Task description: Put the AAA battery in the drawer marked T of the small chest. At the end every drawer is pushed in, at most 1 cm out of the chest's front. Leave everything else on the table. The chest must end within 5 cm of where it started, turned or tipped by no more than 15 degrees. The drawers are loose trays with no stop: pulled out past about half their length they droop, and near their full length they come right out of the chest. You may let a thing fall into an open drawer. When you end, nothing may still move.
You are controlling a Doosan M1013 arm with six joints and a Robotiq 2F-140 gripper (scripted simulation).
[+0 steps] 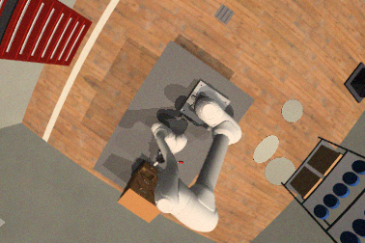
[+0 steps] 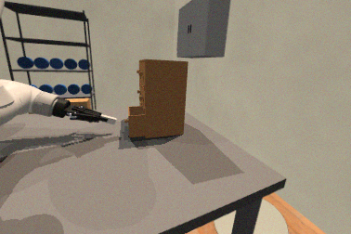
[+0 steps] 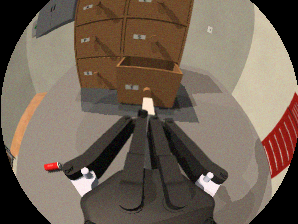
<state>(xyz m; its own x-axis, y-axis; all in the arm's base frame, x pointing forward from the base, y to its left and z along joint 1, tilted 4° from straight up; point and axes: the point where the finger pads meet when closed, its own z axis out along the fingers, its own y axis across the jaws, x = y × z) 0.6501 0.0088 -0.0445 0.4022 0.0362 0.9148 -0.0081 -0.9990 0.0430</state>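
The small wooden chest (image 3: 133, 30) stands on the grey table, also seen in the side view (image 2: 160, 98) and from above (image 1: 145, 180). It has two columns of drawers. The bottom right drawer (image 3: 148, 78) is pulled partly out; it shows low at the chest's front in the side view (image 2: 135, 111). The letters on the drawers are too small to read. My gripper (image 3: 146, 105) (image 2: 110, 119) is shut with nothing between its fingers, its tips just in front of the open drawer. The AAA battery (image 3: 52, 167), small and red, lies on the table to my left, apart from the fingers (image 1: 181, 161).
The chest stands near a corner of the table (image 1: 174, 114), with the table's edges close behind and beside it. The arm's base (image 1: 209, 98) is mounted near the end of the table away from the chest. A shelf rack with blue discs (image 2: 51, 63) stands off the table.
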